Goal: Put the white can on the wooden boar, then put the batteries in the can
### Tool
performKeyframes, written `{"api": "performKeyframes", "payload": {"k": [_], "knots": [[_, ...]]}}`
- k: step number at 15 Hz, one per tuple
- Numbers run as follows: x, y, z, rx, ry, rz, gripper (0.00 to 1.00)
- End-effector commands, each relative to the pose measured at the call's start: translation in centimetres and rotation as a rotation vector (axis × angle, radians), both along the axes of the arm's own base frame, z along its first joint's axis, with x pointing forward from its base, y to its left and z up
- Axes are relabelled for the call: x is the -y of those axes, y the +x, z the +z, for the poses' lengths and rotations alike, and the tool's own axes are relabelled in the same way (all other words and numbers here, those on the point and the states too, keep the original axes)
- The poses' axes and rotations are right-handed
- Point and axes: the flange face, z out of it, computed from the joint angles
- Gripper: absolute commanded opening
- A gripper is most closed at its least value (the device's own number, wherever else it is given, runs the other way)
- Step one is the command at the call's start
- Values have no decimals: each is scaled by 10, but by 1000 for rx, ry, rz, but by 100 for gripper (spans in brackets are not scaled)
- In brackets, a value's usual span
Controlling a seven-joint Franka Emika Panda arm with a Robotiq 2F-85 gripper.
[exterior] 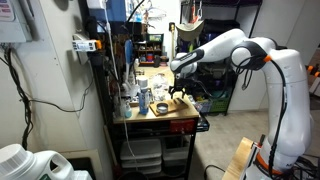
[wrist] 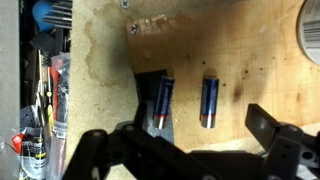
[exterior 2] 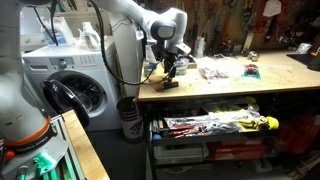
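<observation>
In the wrist view two blue batteries lie side by side on the wooden board (wrist: 240, 60), one (wrist: 162, 103) on the left and one (wrist: 208, 101) on the right. My gripper (wrist: 200, 128) is open just above them, its dark fingers on either side of the pair, holding nothing. A pale round rim, likely the white can (wrist: 311, 30), shows at the top right edge. In both exterior views the gripper (exterior: 180, 96) (exterior 2: 170, 72) points down over the bench top. The batteries are too small to make out there.
The workbench (exterior 2: 230, 88) carries bottles and clutter at its back (exterior: 133, 85). A drawer of tools (exterior 2: 215, 125) stands open under it, also seen at the wrist view's left edge (wrist: 40, 90). A washing machine (exterior 2: 75, 90) stands beside the bench.
</observation>
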Motion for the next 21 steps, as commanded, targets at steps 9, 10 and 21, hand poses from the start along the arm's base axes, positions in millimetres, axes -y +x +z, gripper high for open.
{"api": "performKeyframes", "payload": {"k": [9, 10, 21], "knots": [[6, -3, -17, -25, 11, -19, 93], [5, -2, -18, -18, 9, -14, 87], [8, -1, -17, -15, 6, -14, 24]]}}
